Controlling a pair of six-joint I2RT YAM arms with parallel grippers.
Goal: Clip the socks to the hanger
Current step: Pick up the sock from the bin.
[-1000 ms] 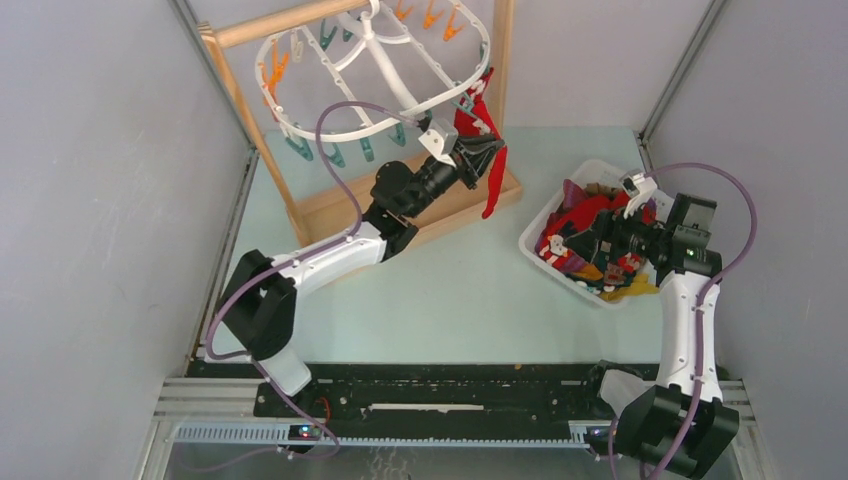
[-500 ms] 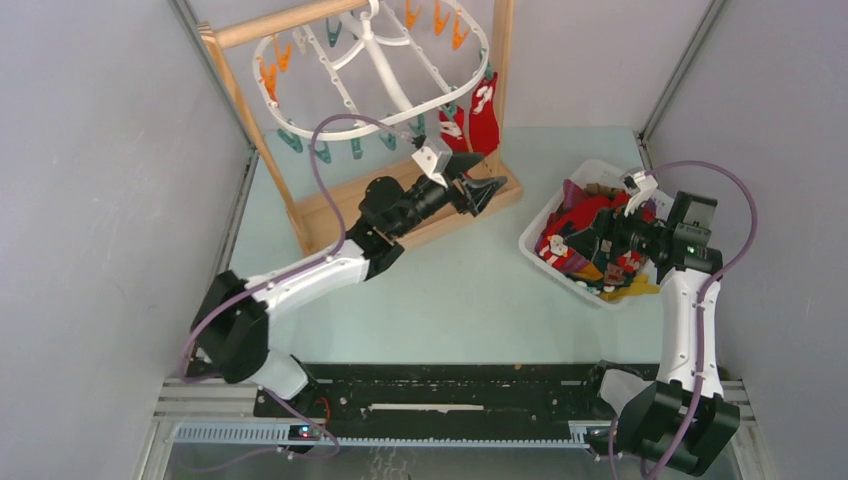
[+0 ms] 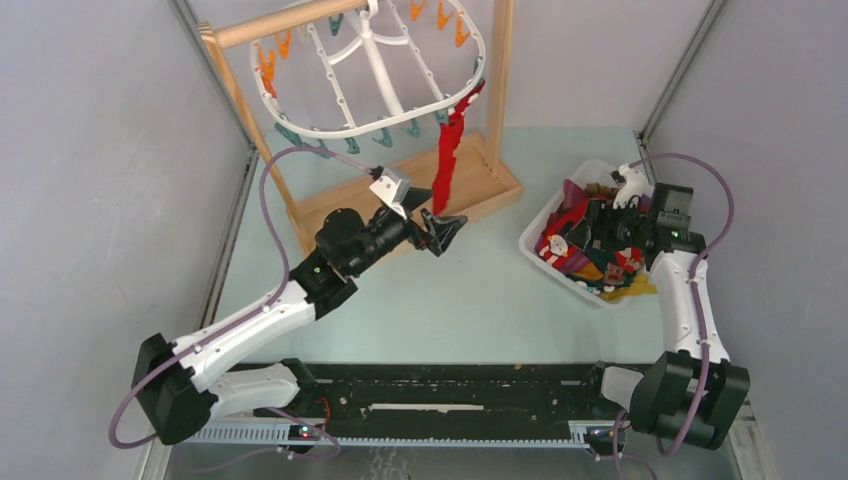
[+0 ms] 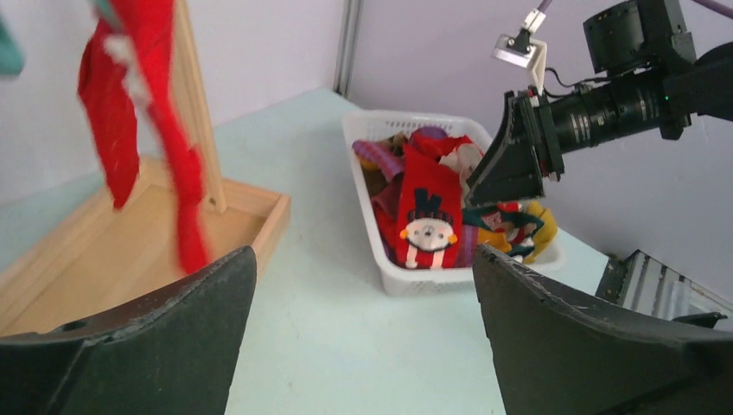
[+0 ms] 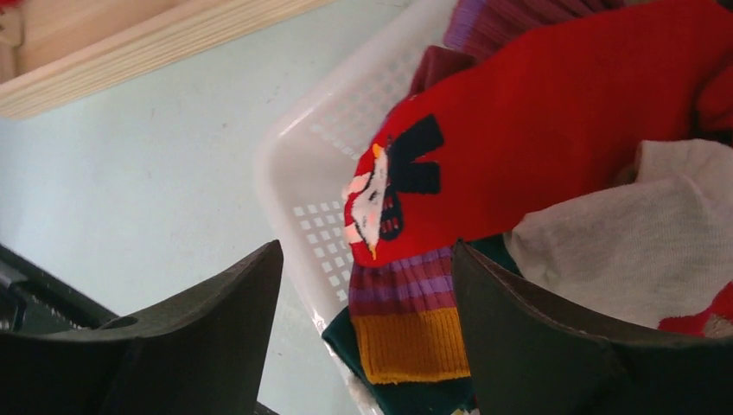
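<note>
left pincer (image 3: 447, 231) gapes near red sock (image 3: 450, 150) hanging straight down.

left gripper (image 4: 363, 264) spread wide, right gripper (image 5: 367, 255) parted

Hanger (image 3: 345, 133) all white. Clothespins: orange ones (image 3: 437, 14) at 10 and 12–1 o'clock of the rim, teal ones (image 3: 384, 139) along 6–7. Hung sock (image 3: 447, 165) at 4 o'clock of the rim: red, small white marks. Stand (image 3: 480, 185) pale raw wood. Table (image 3: 470, 300) pale mint. Basket (image 5: 346, 130) at 3 o'clock of the table: white lattice. In it: snowman sock (image 5: 553, 121) red, motif with black hat, white face, orange bits at its sides, red-white stripes under it; striped sock (image 5: 406, 298) purple/maroon bands, mustard cuff; dark green sock (image 5: 346, 333) at its 7 o'clock; off-white cloth (image 5: 622, 242) at 4 o'clock of the snowman. Arms (image 3: 250, 325) white shells, black joints, purple cables (image 3: 270, 190).
</note>
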